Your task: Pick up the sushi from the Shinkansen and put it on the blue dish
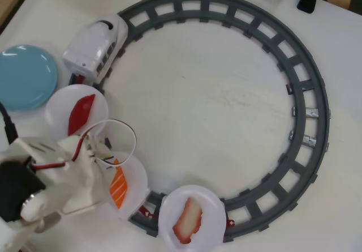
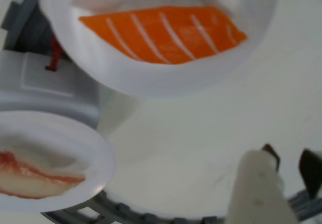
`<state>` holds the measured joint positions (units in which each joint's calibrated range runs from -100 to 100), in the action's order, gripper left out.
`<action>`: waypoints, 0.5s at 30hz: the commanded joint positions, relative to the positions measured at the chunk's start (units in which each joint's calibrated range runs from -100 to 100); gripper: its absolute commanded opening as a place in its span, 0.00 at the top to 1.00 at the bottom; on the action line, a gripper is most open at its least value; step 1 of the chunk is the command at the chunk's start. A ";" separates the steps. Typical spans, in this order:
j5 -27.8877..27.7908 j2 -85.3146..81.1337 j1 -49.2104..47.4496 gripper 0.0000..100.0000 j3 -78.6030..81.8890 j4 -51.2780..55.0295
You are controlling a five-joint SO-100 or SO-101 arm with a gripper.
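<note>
My pincer (image 2: 287, 166) pokes into the wrist view from the bottom right, a pale finger (image 2: 256, 189) and a dark tip beside it with a narrow gap between, holding nothing; how wide it truly stands I cannot tell. Above it in that view sits a white plate (image 2: 151, 80) carrying the orange, white-striped salmon piece (image 2: 166, 32), and at lower left a second white plate (image 2: 75, 143) holds the sushi (image 2: 35, 176), pale with a red edge, cut off by the frame. From overhead, my arm (image 1: 51, 178) covers the lower left, over part of the salmon plate (image 1: 138, 178), while the sushi (image 1: 188, 220) lies on the last plate (image 1: 212, 206) at the bottom of the grey ring of track (image 1: 305, 82). The Shinkansen (image 1: 96, 48) stands at upper left on the track, a plate with a dark red piece (image 1: 81, 113) just behind it. The blue dish (image 1: 25, 76) rests on the table (image 1: 215, 105) left of the train, outside the ring, bare, well apart from the sushi.
</note>
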<state>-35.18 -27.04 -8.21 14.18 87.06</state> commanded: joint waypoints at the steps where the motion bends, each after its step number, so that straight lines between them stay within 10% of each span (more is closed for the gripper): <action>1: -4.73 0.03 2.49 0.93 -3.36 4.19; 15: -14.51 0.20 7.42 0.84 -2.28 6.57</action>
<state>-47.96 -27.04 -1.43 14.18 93.11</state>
